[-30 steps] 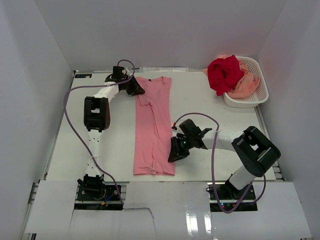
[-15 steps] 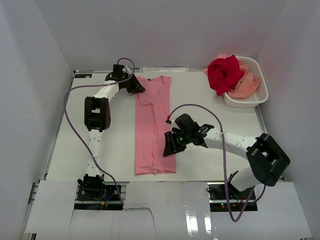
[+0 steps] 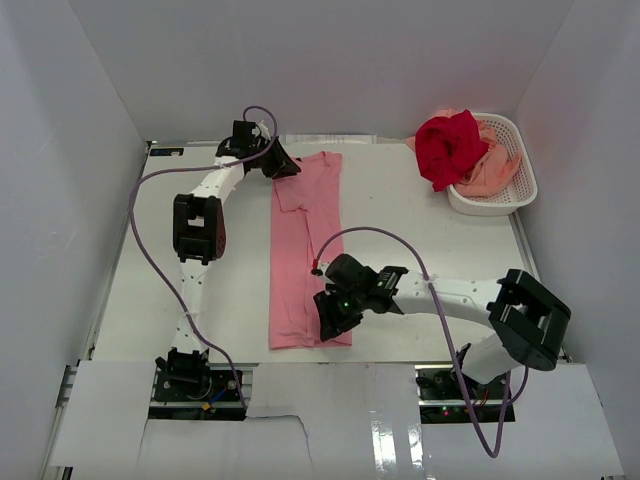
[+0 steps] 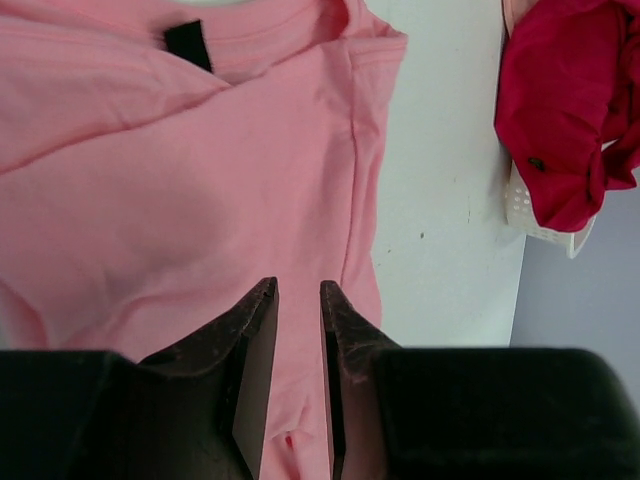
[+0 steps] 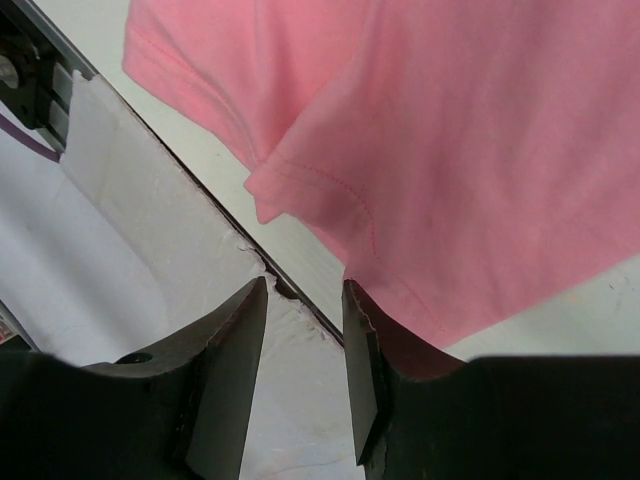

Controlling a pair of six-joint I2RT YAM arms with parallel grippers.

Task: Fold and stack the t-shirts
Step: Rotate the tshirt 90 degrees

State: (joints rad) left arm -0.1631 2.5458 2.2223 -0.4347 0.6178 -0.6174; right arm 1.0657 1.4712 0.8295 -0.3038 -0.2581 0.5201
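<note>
The pink t-shirt (image 3: 305, 250) lies on the table as a long narrow strip, collar at the far end. My left gripper (image 3: 285, 166) sits at its far left shoulder. In the left wrist view its jaws (image 4: 298, 284) stand close together, with the pink t-shirt (image 4: 200, 180) lying below them and nothing gripped. My right gripper (image 3: 325, 322) hovers at the near hem's right corner. It (image 5: 305, 284) is open and holds nothing, and the pink hem (image 5: 450, 150) lies just past its right finger. The deep red t-shirt (image 3: 448, 145) and the peach t-shirt (image 3: 495, 170) are heaped in the basket.
The white lattice basket (image 3: 520, 195) stands at the far right corner, and its rim (image 4: 535, 215) shows under the red cloth (image 4: 570, 110). White paper (image 3: 330, 400) covers the table's near edge just below the hem. White walls close in the left, back and right sides.
My right gripper has opened and swung left and nearer, from beside the shirt to over its near hem corner. The left gripper has shifted slightly right and farther at the collar.
</note>
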